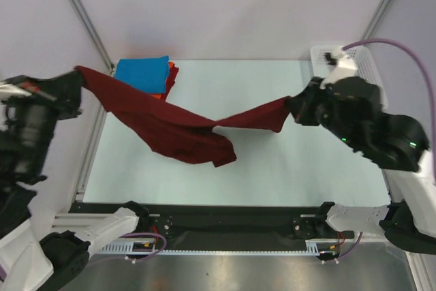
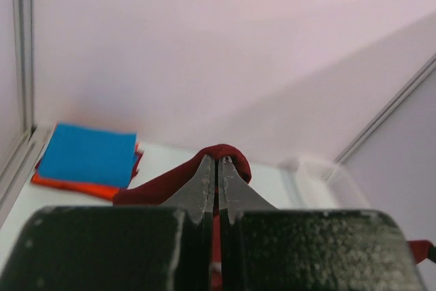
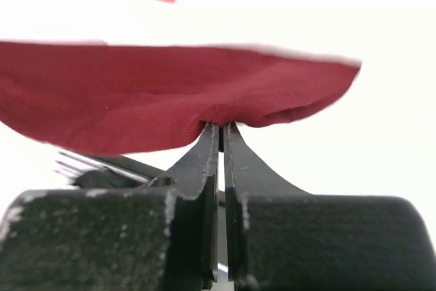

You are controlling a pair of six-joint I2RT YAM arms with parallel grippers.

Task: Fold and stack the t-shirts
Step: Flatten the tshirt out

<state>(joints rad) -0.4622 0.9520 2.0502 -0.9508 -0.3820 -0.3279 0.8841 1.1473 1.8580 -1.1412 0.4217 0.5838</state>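
Pale worktop (image 1: 272, 168) is seen from above, with the maroon t-shirt (image 1: 170, 127) hung sagging over it between the left end effector (image 1: 76, 78) and the right end effector (image 1: 293, 108). From the left wrist, cloth is seen pinched in clenched jaws; from the right wrist, likewise. The shirt is judged soft and light, best gripped at its edges.

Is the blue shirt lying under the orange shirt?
No, the blue shirt lies folded on top of the orange shirt, whose edges show beneath it.

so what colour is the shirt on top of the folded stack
Plain bright blue t-shirt, seen best in the top external view.
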